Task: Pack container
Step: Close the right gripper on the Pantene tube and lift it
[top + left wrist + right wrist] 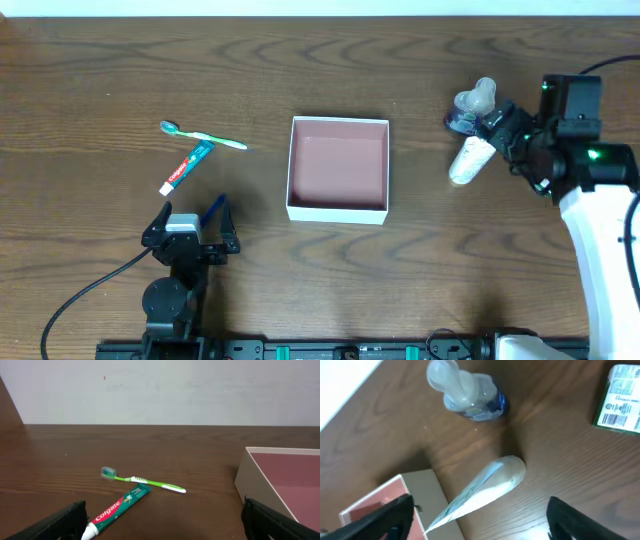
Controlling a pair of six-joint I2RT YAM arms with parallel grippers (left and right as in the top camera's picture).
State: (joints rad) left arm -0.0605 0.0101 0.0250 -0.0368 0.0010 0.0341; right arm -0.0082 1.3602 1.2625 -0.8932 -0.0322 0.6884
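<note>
The container (338,211), a square shallow white box with a pinkish floor, sits empty at mid-table. A green toothbrush (205,136) and a Colgate toothpaste tube (187,167) lie to its left. My left gripper (190,225) is open and empty, just in front of the toothpaste (117,509); the toothbrush (142,481) lies beyond it and the container wall (255,480) is at the right. My right gripper (492,145) is open above a white tube (470,160), beside a clear bottle (472,108). In the right wrist view the tube (480,490) lies between the open fingers (480,522), with the bottle (467,392) beyond.
A green and white carton (620,400) lies at the right edge of the right wrist view; the overhead view does not show it. The container wall (427,490) shows at the lower left of that view. A black rail runs along the table's front edge.
</note>
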